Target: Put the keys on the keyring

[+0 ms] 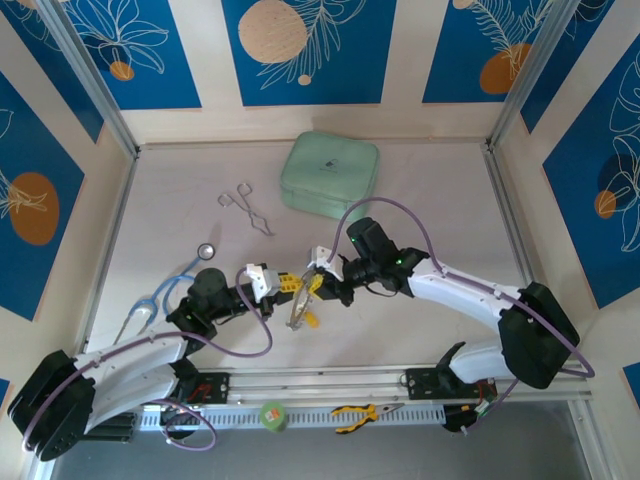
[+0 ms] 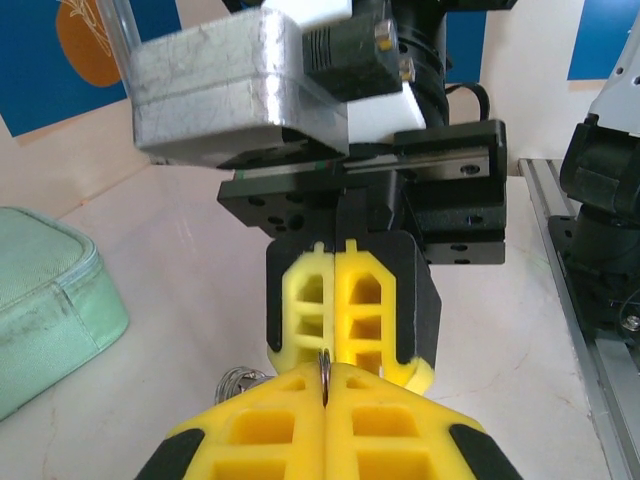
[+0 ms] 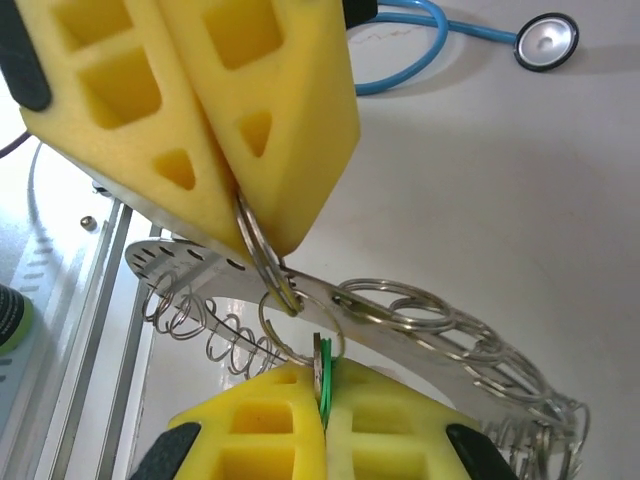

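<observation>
The left tool [image 3: 262,240] is closed on a small loop of the keyring [image 3: 420,325], which sits mid-counter [image 3: 480,180] towards the near edge. The right tool [image 3: 322,405] is closed on the green key [image 3: 324,378], held against a loop just beside the left tool's tips

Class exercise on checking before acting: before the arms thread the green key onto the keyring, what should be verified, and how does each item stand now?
1. Right gripper shut on the green key: ok.
2. Left gripper shut on the keyring by one small loop: ok.
3. Key and held loop close together: ok.
4. Loop's split pried open: cannot tell.
5. Key's hole lined up with the loop: cannot tell.
6. Stethoscope lying apart from the work: ok.
</observation>
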Tool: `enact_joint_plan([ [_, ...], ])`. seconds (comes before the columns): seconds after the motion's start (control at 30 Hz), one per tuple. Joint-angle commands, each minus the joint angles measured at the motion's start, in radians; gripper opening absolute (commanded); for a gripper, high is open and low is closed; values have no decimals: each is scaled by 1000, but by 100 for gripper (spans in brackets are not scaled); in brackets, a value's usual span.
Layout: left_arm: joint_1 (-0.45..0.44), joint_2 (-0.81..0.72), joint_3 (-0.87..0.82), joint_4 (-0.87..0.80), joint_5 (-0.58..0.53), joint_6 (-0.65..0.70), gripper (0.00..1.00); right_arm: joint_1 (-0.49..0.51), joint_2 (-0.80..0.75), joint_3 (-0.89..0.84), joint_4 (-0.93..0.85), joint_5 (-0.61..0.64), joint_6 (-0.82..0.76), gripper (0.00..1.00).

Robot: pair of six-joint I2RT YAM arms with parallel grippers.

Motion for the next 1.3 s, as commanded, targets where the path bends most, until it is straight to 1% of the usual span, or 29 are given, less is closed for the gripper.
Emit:
enact_joint_plan([
  [0.0, -6, -19, 28, 2, 7, 34, 0, -4, -55, 58, -83, 6, -39, 2],
  [0.13, -6, -20, 30, -23, -9, 42, 0, 1, -93, 78, -107, 34, -52, 0],
  [0.3, -6, -9, 35, -27, 6, 39, 0, 3, -108, 66, -133, 65, -54, 0],
  [0.33, -6, -8, 37, -32, 6, 39, 3, 4, -106, 64, -136, 68, -54, 0],
  [0.4, -6, -11, 34, -28, -16, 29, 36, 9, -110, 62, -144, 85, -53, 0],
  [0.43, -6, -17, 30, -21, -34, 25, 49, 12, -111, 64, -147, 97, -53, 0],
  [0.47, -6, -27, 22, -7, -56, 18, 60, 14, -115, 66, -153, 108, -53, 0],
  [0.5, -6, -42, 11, 13, -79, 6, 67, 17, -118, 68, -157, 121, -54, 0],
  [0.57, -7, -82, -17, 65, -143, -32, 78, 17, -119, 75, -161, 142, -54, 0],
  [0.63, -6, -139, -42, 94, -244, -71, 85, 18, -110, 83, -163, 153, -61, 0],
  [0.7, -7, -219, -46, 48, -380, -97, 88, 26, -88, 101, -160, 149, -60, 0],
  [0.8, -6, -337, -12, -105, -564, -107, 89, 56, -35, 154, -137, 142, -70, 0],
  [0.87, -5, -403, 8, -175, -675, -108, 90, 77, 10, 202, -93, 136, -65, 0],
  [0.97, -5, -490, 30, -202, -827, -129, 91, 90, 94, 290, -5, 116, -39, 0],
  [1.03, -5, -533, 43, -203, -927, -138, 92, 96, 157, 343, 34, 138, -34, 0],
  [1.1, -4, -565, 54, -225, -1027, -145, 92, 102, 225, 378, 55, 185, -46, 0],
  [1.17, -4, -583, 64, -261, -1070, -145, 92, 109, 272, 387, 37, 229, -80, 0],
  [1.27, -5, -580, 64, -301, -1077, -146, 92, 120, 311, 362, -40, 300, -139, 0],
])
